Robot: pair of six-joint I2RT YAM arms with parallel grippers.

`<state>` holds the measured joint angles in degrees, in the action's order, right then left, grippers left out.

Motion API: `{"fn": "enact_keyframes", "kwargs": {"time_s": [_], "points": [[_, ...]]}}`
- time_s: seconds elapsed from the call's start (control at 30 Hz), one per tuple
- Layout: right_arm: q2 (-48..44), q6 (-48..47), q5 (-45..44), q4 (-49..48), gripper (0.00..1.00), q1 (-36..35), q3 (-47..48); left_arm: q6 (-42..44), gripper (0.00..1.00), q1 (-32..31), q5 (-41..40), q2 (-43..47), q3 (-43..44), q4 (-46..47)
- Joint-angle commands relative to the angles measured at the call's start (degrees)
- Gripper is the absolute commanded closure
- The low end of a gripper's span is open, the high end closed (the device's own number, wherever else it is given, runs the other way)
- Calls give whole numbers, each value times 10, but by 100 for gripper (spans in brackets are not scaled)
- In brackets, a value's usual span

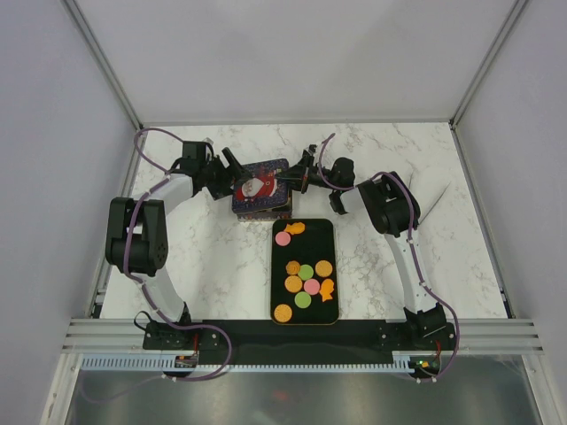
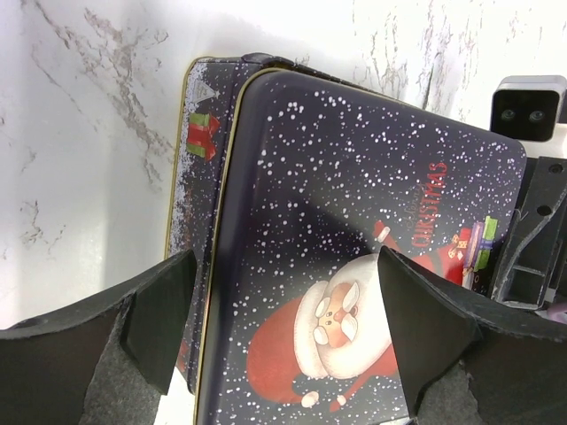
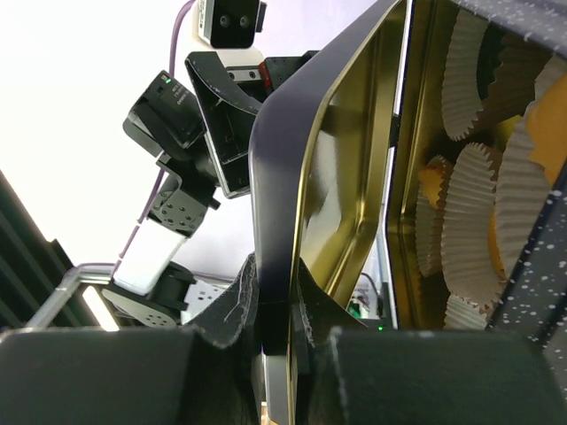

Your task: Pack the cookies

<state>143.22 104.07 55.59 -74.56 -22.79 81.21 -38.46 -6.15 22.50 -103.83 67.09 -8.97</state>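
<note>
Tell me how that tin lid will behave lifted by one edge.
The lid is probably stiff, looking like thin pressed metal. Its glossy surface may slip or pivot, since the right gripper pinches only one edge.

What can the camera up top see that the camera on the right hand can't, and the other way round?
Only the top view: the cookies on the black tray, and the Santa picture on the lid. Only the right wrist view: the tin with its gold inside and white paper cups, and the right gripper pinching the lid's rim. Both: the lid and the left gripper.
</note>
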Motion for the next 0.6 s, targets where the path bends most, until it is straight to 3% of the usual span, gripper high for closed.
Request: {"fn": "enact_keyframes", "kwargs": {"time_s": [0.0, 0.23, 0.57], "points": [[-18, -41, -2, -135, 91, -4, 20, 24, 9, -2, -17, 24, 3, 1], [-13, -109, -9, -59, 91, -5, 26, 28, 8, -2, -21, 15, 3, -2], [-1, -112, -23, -57, 91, 0, 18, 28, 9, -2, -20, 1, 5, -3]]}}
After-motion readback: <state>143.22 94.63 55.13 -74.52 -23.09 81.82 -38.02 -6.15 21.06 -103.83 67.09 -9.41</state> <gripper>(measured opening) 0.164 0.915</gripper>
